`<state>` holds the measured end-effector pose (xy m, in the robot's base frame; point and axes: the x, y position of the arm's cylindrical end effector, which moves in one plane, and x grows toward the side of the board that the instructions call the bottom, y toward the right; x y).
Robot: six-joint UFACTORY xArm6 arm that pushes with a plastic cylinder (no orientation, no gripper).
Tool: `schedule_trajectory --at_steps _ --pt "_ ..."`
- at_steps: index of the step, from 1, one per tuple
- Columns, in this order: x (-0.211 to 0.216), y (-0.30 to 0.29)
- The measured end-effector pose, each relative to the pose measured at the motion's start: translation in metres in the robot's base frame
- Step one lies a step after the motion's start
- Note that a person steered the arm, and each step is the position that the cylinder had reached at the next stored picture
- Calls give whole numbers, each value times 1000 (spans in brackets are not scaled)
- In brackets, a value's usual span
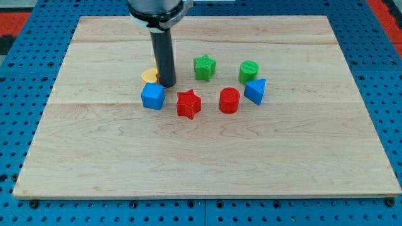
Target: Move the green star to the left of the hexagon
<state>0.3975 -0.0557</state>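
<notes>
The green star [204, 67] lies on the wooden board [207, 157], above the middle. My tip [167, 84] stands to the star's left, about a block's width away. It touches or hides part of a yellow block [149, 76], whose shape is partly hidden. A blue cube [152, 96] lies just below-left of the tip. A red star-like block [188, 103] lies below-right of the tip. No block can clearly be made out as a hexagon.
A red cylinder [229, 100], a blue triangular block [255, 91] and a green cylinder [249, 71] lie to the right of the green star. The blue pegboard [25, 94] surrounds the board.
</notes>
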Motion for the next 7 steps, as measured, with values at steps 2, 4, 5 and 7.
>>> schedule_trajectory --at_steps 2,4,5,7 --pt "-11 68" --pt "-15 63" --pt "-24 89" --pt "-81 82"
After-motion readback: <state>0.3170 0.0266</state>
